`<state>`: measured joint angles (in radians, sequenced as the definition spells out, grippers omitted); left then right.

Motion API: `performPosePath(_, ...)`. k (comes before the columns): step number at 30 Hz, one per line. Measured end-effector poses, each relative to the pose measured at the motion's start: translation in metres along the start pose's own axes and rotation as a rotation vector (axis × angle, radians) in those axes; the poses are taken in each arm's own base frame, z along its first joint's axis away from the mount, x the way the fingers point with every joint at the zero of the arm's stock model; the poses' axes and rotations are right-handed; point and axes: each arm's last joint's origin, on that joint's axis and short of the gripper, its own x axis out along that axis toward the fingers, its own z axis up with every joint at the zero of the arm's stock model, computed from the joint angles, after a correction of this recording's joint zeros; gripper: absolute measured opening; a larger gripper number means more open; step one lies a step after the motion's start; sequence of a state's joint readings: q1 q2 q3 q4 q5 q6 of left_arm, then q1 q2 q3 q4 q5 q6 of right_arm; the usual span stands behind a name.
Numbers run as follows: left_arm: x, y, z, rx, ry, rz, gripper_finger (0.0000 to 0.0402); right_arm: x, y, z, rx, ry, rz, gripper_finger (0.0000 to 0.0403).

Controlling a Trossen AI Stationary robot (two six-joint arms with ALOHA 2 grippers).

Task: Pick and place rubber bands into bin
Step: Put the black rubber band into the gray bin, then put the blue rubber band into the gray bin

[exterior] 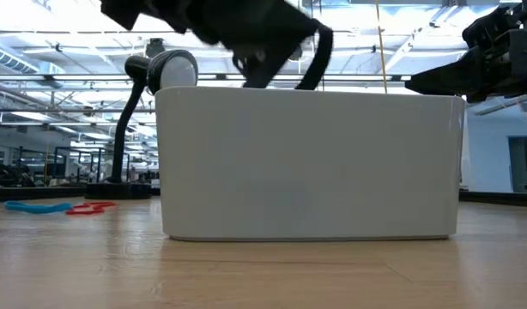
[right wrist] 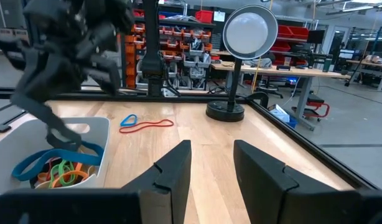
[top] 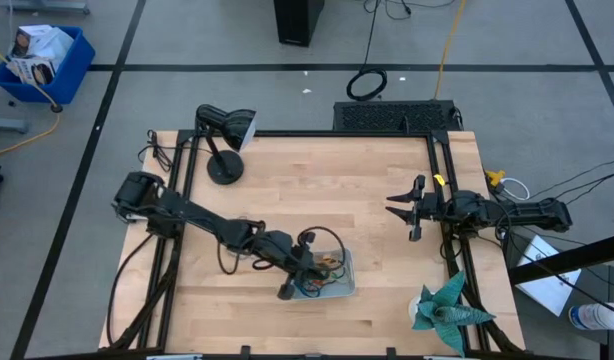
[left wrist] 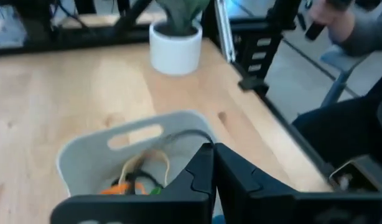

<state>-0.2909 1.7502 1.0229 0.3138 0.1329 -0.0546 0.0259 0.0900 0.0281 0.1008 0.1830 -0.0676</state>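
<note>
Left gripper (top: 287, 291) over the bin (top: 345, 284) near the surface's front edge, fingers clenched, a dark blue band held. Bin: pale opaque plastic, rounded corners, holding tangled thin rubber bands (right wrist: 54, 171). Red band (right wrist: 147, 126) and blue band (right wrist: 128, 120) lie loose near the lamp (top: 224, 143). Right gripper (top: 413, 210) by the right edge, fingers released.

The table (top: 317, 190) is pale wood with a smooth, grained finish. The bin (right wrist: 97, 134) is matt pale plastic. The rubber bands (right wrist: 57, 168) look smooth and rubbery. The lamp (right wrist: 237, 56) is matt black.
</note>
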Motion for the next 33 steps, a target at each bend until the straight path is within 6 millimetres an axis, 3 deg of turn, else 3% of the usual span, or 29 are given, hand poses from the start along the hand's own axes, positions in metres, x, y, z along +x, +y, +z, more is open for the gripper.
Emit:
performPosePath(4,0.011,0.005,-0.014,-0.015,0.046,0.01,0.0006,0.0,0.0,0.0,0.0,0.0,0.0,0.0116)
performPosePath(10,0.024,0.015,-0.033,-0.054,0.107,0.031,0.0022,0.0,0.0,0.0,0.0,0.0,0.0,0.0116)
performPosePath(16,0.032,0.024,-0.048,-0.07,0.144,0.05,0.0006,0.0,0.0,0.0,0.0,0.001,0.0,0.0116)
performPosePath(25,0.032,0.029,-0.047,-0.078,0.134,0.062,0.006,0.0,0.0,0.0,0.0,0.001,0.0,0.0116)
performPosePath(33,0.032,0.029,-0.047,-0.1,0.133,0.063,0.0067,0.0,0.0,0.0,0.0,0.001,0.0,0.0116)
